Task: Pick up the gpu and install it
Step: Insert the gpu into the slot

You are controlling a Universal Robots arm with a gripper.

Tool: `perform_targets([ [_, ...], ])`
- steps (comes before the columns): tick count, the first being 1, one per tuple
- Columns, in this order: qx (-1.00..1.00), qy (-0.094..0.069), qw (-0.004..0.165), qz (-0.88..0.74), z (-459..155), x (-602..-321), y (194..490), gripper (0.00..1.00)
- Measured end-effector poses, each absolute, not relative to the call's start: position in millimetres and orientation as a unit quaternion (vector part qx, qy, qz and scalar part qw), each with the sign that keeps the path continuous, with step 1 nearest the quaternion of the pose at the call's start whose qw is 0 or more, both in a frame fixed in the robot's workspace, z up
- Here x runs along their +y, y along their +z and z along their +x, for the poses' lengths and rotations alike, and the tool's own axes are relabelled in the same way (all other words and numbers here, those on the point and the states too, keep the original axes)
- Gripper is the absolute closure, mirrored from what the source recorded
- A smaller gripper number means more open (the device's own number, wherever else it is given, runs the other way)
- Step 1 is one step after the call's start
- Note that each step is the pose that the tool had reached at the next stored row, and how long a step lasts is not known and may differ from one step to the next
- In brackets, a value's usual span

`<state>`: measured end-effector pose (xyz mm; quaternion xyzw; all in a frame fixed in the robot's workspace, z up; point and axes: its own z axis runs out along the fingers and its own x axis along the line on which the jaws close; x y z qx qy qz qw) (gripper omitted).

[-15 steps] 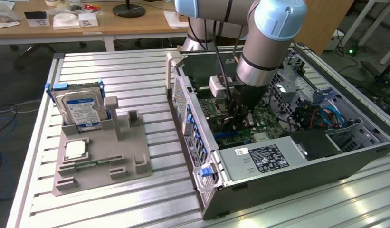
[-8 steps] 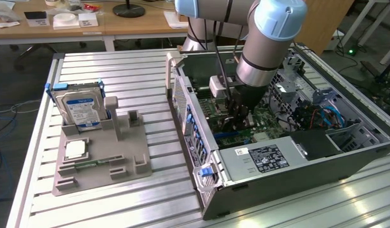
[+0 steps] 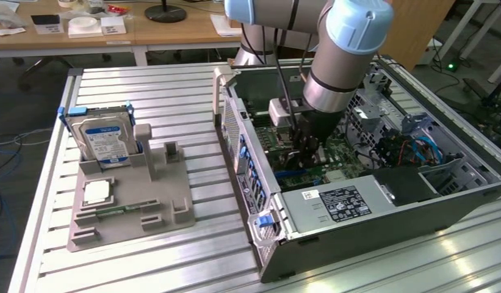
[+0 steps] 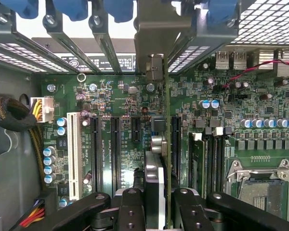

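- Closest to us, the gripper [image 4: 160, 211] pinches the gpu [image 4: 160, 144] edge-on between its jaws.
- We see the card standing on edge over the motherboard [image 4: 111, 96], inside the open computer case [image 3: 381, 207].
- The hard drive [image 3: 104, 137] stands outside, well apart.

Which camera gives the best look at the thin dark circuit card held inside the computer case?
The wrist view: the thin dark gpu card runs edge-on from the gripper to its silver-gray metal bracket, over the green motherboard. In the exterior view the arm and gripper hide nearly all of it.
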<state>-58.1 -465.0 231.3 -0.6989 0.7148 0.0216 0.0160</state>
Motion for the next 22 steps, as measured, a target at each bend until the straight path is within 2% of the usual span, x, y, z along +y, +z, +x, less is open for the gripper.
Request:
perform_targets([
  [22, 0.715, 0.021, 0.017, -0.699, -58.1, -464.9, 230.2, 0.72],
])
